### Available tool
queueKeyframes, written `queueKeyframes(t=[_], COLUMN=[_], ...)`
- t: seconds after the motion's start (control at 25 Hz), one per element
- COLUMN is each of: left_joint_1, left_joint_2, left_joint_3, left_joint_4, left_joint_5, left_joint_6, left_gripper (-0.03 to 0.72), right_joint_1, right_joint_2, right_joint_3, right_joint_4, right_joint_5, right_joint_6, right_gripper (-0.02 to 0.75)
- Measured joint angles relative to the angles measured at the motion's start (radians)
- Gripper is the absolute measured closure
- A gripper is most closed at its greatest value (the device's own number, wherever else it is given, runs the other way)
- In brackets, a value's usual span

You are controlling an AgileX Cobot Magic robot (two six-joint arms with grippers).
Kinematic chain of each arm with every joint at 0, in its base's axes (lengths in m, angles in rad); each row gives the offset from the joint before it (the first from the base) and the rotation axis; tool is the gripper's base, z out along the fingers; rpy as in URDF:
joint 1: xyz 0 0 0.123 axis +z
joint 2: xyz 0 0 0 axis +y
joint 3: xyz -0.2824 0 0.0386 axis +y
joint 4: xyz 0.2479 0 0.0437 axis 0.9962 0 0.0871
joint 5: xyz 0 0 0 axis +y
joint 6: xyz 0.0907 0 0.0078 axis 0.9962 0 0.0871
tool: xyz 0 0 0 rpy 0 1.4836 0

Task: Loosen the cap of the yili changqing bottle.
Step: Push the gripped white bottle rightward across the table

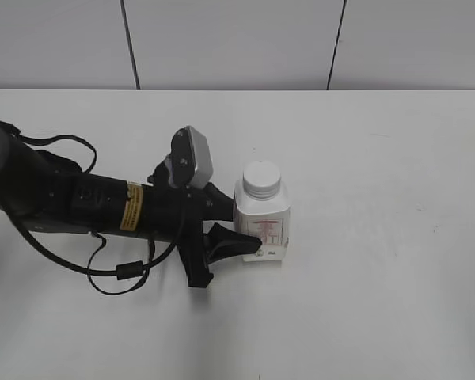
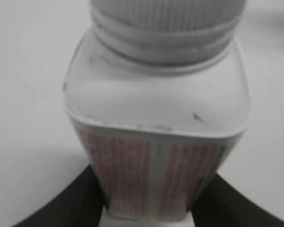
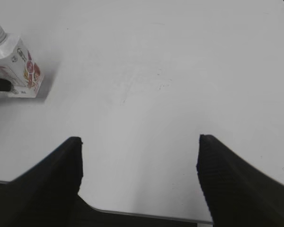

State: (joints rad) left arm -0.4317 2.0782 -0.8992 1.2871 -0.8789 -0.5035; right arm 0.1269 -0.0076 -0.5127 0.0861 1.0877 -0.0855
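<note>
From my station I see the white table (image 1: 380,301) open on nearly every side of the work: bare surface runs to the right and toward me, and its far edge meets the grey panelled wall (image 1: 237,39) well behind the bottle. In the right wrist view the table's near edge shows just below the right end effector (image 3: 138,156), whose two dark fingers stand wide apart over bare table with nothing between them.

The yili changqing bottle (image 1: 263,222) stands upright near the middle of the table, its red-pink label facing me, the ribbed white cap (image 1: 262,178) seated on its neck. My left arm (image 1: 87,206) lies low across the table from the left, a black cable (image 1: 111,273) looping beneath it.

The left end effector (image 1: 239,229) is clamped on the lower body of the bottle; in the left wrist view its dark fingers (image 2: 75,198) press against both labelled sides, with the cap above them and untouched. The right end effector is well apart from the bottle, which sits at the upper left corner of its view.
</note>
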Motion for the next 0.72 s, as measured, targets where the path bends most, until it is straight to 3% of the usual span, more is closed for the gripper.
queueKeyframes(t=[0.36,0.72], left_joint_1=[-0.002,-0.002], left_joint_2=[0.068,0.069], left_joint_3=[-0.006,-0.006], left_joint_4=[-0.022,-0.035], left_joint_5=[-0.002,0.028], left_joint_6=[0.006,0.126], left_gripper=[0.347,0.348], right_joint_1=[0.000,0.000], right_joint_2=[0.000,0.000], right_joint_3=[0.000,0.000], right_joint_4=[0.000,0.000], right_joint_5=[0.000,0.000], right_joint_6=[0.000,0.000], right_gripper=[0.146,0.146])
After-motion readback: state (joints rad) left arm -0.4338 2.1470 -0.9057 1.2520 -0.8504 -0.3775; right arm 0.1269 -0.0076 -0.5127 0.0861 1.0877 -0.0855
